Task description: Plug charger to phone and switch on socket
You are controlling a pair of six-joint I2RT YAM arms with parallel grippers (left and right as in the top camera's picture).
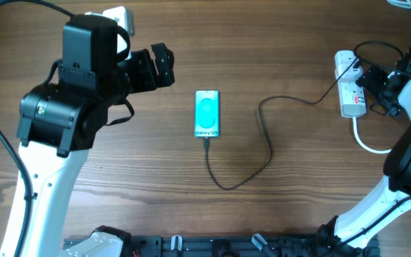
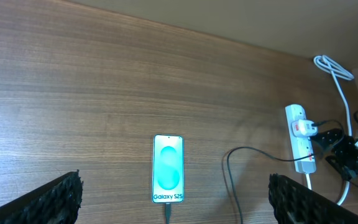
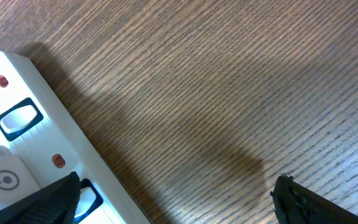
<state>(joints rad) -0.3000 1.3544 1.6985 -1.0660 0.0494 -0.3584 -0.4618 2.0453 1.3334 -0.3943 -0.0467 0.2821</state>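
The phone (image 1: 207, 113) lies flat mid-table, teal screen up, "Galaxy" end toward the front; it also shows in the left wrist view (image 2: 168, 168). The charger (image 1: 265, 135), a thin black cable, meets the phone's front end, loops right and runs to the socket (image 1: 348, 87), a white power strip at the right (image 2: 300, 143). My left gripper (image 1: 164, 66) (image 2: 176, 190) is open and empty, hovering left of the phone. My right gripper (image 1: 372, 89) (image 3: 176, 196) is open beside the socket (image 3: 17, 149); its left finger overlaps a rocker switch at the strip's edge.
The socket's thick white cord (image 1: 366, 143) curves toward the front right under my right arm. A white cable loop (image 2: 333, 67) lies at the far right edge. Red indicator dots (image 3: 58, 160) sit beside the switches. Bare wood lies between phone and socket.
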